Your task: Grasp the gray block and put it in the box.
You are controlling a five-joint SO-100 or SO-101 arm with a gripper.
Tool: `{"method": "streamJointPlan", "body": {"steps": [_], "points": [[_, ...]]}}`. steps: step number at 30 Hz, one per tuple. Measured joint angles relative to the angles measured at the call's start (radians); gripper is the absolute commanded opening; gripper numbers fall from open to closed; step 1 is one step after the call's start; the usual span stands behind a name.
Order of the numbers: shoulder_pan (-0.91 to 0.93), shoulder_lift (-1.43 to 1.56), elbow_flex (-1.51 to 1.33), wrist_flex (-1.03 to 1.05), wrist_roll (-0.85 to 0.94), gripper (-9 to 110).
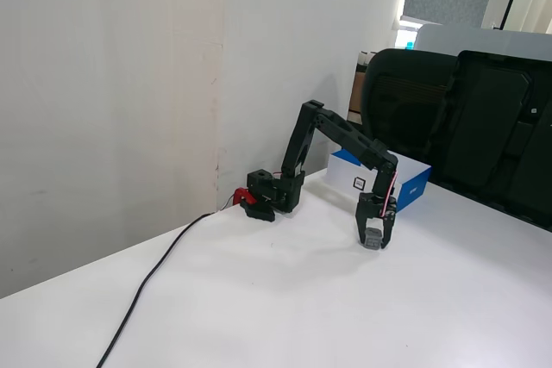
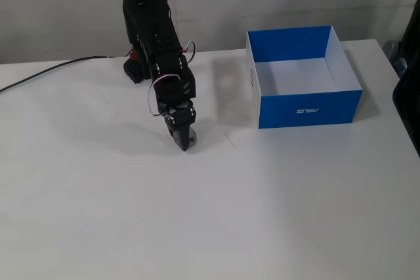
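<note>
Clamped on the gray block [image 1: 373, 238], the gripper [image 1: 373, 240] points down at the white table [image 2: 262, 201]. Nearby sits the box [image 2: 308, 106], apart from both.

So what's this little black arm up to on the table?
The arm is reaching down to the white table, and its claw is closed around a small gray block right at the tabletop. The blue box, open and empty, sits to the right in that view, apart from the claw.

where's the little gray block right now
The tiny dark gray block sits between the fingertips of the black two-finger gripper, low over the white table, left of the blue cardboard box.
</note>
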State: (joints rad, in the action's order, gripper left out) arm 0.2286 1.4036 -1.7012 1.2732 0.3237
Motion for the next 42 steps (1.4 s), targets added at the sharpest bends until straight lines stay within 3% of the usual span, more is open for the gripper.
{"method": "streamJointPlan", "body": {"steps": [18, 42], "points": [[0.080, 0.390, -0.002, 0.225, 0.000, 0], [0.557, 0.603, 0.012, 0.229, -0.123, 0]]}}
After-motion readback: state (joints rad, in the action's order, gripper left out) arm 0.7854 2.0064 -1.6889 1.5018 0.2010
